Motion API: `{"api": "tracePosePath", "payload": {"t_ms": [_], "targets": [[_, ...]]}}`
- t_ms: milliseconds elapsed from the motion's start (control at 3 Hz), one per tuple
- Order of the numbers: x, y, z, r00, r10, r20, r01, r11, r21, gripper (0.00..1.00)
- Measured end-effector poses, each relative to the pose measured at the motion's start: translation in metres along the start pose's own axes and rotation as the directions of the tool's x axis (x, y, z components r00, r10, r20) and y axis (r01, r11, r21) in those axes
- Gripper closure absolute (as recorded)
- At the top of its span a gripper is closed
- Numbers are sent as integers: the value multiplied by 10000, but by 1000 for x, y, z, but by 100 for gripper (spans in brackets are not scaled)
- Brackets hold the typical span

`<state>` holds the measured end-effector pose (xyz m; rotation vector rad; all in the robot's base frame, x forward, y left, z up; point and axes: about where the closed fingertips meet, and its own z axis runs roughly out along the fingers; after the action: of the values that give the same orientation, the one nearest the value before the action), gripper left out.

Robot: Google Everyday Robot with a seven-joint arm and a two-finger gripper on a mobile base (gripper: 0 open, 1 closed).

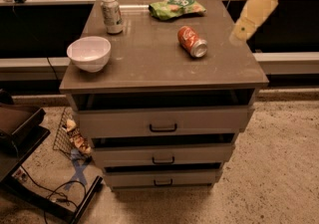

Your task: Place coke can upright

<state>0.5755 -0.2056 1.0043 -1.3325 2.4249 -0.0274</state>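
The coke can (192, 41), red-orange with a silver end, lies on its side on the grey cabinet top (149, 63), right of the middle, its silver end pointing to the front right. My gripper (243, 30), pale yellow, hangs from the arm at the upper right, above the right edge of the top. It is to the right of the can and apart from it, holding nothing I can see.
A pale green-and-white can (111, 14) stands upright at the back left. A white bowl (89, 53) sits at the front left. A green chip bag (175, 8) lies at the back. Three drawers (162, 122) sit below, a wire basket (70, 136) on the floor at left.
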Motion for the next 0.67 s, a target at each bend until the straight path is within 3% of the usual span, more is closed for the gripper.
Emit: {"api": "tracePosePath", "payload": {"t_ms": [333, 667], "targets": [[-17, -43, -4, 9845, 1507, 895, -1541, 9875, 328, 0], [-27, -53, -15, 9782, 1598, 1329, -1688, 9838, 598, 0]]}}
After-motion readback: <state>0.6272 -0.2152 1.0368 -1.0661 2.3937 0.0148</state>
